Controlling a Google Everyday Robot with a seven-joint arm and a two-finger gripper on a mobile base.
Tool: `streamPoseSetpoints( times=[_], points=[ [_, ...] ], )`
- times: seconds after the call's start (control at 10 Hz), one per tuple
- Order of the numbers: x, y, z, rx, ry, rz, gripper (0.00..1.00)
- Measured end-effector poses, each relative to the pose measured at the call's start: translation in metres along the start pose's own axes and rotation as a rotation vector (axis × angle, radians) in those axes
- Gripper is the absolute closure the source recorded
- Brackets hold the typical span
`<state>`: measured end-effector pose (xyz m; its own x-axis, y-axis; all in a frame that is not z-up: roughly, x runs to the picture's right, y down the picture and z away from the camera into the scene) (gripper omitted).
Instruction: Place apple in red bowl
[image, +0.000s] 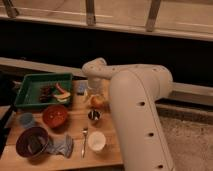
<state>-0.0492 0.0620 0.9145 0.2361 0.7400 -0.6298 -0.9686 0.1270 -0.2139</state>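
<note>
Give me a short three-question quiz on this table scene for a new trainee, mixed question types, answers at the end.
1. True or false: the apple already lies in the red bowl.
2. Where is the gripper? A) over the purple bowl B) right at the apple C) over the green tray
3. What stands between the apple and the white cup?
Key: 1 false, it is outside the bowl. 2 B. 3 the small metal cup.
</note>
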Motion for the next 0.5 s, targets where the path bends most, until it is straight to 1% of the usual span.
streamPoseSetpoints(
  times=[0.3,0.5],
  points=[
    [0.002,-0.009,0.007,0.018,0.025,0.018,0.20],
    [0.004,-0.009,0.012,0.011,0.041,0.027,0.20]
  ],
)
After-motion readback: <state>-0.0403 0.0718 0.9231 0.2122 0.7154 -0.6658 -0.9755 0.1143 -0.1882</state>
